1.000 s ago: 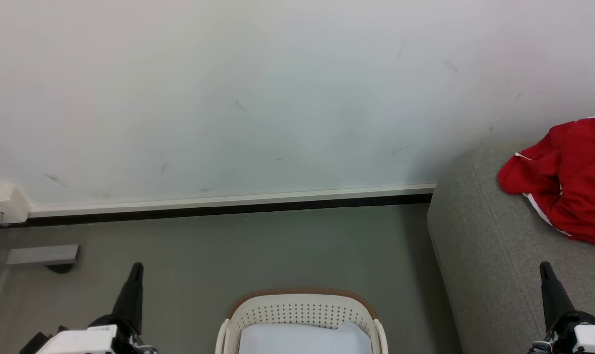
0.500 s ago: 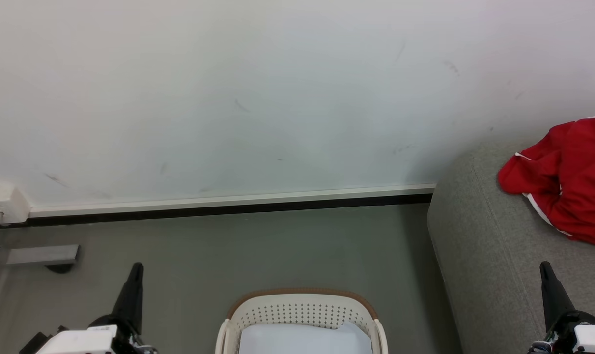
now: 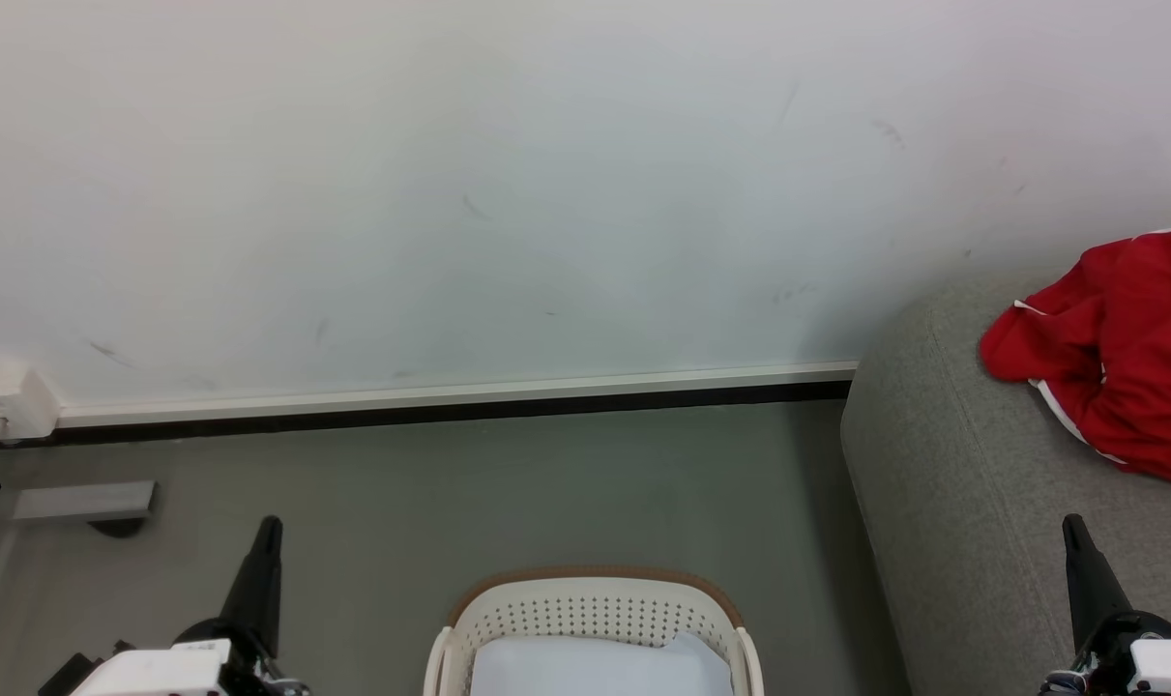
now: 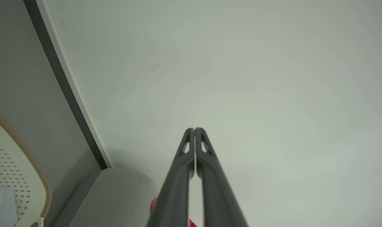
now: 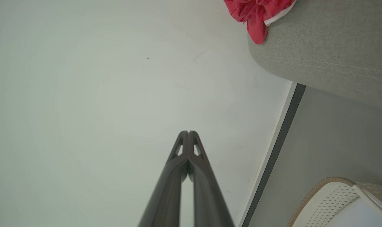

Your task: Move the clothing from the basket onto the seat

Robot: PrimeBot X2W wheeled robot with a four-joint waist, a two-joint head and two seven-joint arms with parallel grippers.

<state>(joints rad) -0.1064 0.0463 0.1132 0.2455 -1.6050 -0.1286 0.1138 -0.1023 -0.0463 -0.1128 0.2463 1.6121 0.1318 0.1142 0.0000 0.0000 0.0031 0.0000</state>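
Observation:
The red clothing (image 3: 1117, 358) with white trim lies bunched on the grey seat (image 3: 943, 483) at the right of the head view; it also shows at the top of the right wrist view (image 5: 257, 12) on the seat (image 5: 320, 56). The cream basket (image 3: 595, 609) with a brown rim stands on the floor at bottom centre, a pale blue-white cloth (image 3: 595, 667) inside it. My left gripper (image 3: 269, 527) points up at lower left, shut and empty, with its tips touching in its wrist view (image 4: 194, 130). At lower right, over the seat's front, my right gripper (image 3: 1071, 527) is shut and empty (image 5: 188, 132).
A white wall with a white and black skirting (image 3: 450, 401) runs behind the grey floor (image 3: 508, 483). A white socket box (image 3: 5, 401) and a grey metal foot (image 3: 82, 503) sit at the far left. The basket (image 5: 339, 201) is at the right wrist view's lower right.

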